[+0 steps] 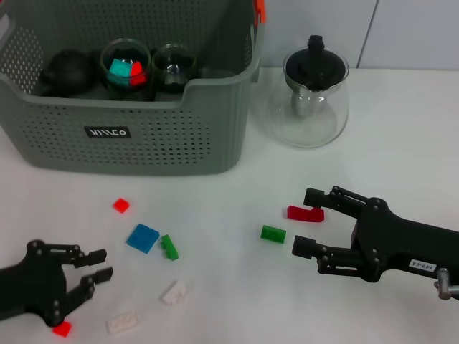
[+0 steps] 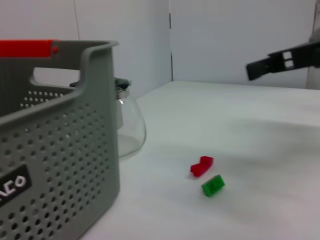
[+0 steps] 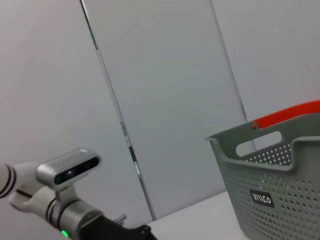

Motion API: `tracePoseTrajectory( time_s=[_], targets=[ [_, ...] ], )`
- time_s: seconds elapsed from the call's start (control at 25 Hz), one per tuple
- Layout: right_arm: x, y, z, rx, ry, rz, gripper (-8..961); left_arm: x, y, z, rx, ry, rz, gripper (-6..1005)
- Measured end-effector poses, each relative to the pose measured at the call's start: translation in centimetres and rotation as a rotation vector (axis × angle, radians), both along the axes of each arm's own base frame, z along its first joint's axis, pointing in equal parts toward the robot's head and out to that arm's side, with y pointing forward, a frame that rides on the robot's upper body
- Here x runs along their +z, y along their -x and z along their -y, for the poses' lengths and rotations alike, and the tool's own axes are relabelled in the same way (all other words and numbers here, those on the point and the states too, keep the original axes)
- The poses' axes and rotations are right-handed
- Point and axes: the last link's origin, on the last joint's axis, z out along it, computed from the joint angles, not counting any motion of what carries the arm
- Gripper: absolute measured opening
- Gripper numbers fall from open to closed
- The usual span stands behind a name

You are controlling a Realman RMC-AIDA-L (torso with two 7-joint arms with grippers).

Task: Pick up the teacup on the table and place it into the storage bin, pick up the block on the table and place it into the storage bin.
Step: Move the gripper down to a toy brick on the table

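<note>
The grey-green storage bin point(image 1: 143, 136) stands at the back left; it also shows in the left wrist view point(image 2: 65, 165) and the right wrist view point(image 3: 285, 170). Inside it are two glass teacups, one point(image 1: 126, 66) holding teal and red blocks, the other point(image 1: 173, 64) beside it. My right gripper point(image 1: 301, 221) hovers open well above the table, a red block point(image 1: 305, 213) and a green block point(image 1: 272, 233) lying on the table below its fingers. My left gripper point(image 1: 106, 264) is nearly closed at the front left, holding nothing.
A glass teapot point(image 1: 311, 97) with a black lid stands right of the bin. Loose blocks lie in front of the bin: small red point(image 1: 121, 205), blue point(image 1: 143, 238), green point(image 1: 169, 246), two white point(image 1: 174, 291), and red point(image 1: 62, 329). A black pot point(image 1: 68, 69) sits in the bin.
</note>
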Motion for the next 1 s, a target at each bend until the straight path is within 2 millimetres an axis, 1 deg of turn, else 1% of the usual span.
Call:
tracePoseTrajectory(
  time_s=[0.36,0.6,0.8,1.0],
  targets=[
    [0.0,0.0,-0.1,-0.003,-0.004,0.006,944,-0.8,0.8,3.2,0.032,0.004,0.028,275],
    [-0.1,0.0,-0.1,-0.003,-0.003,0.004,944,-1.4,1.2,4.3,0.039,0.007,0.028,358],
    [-0.2,0.1,-0.1,-0.004,0.0,0.001,944,-2.4,1.6,4.7,0.058,0.03,0.013,359],
    [-0.2,0.2,-0.2,-0.003,0.002,0.001,944,-3.0,1.6,4.8,0.028,0.019,0.004,368]
  ],
)
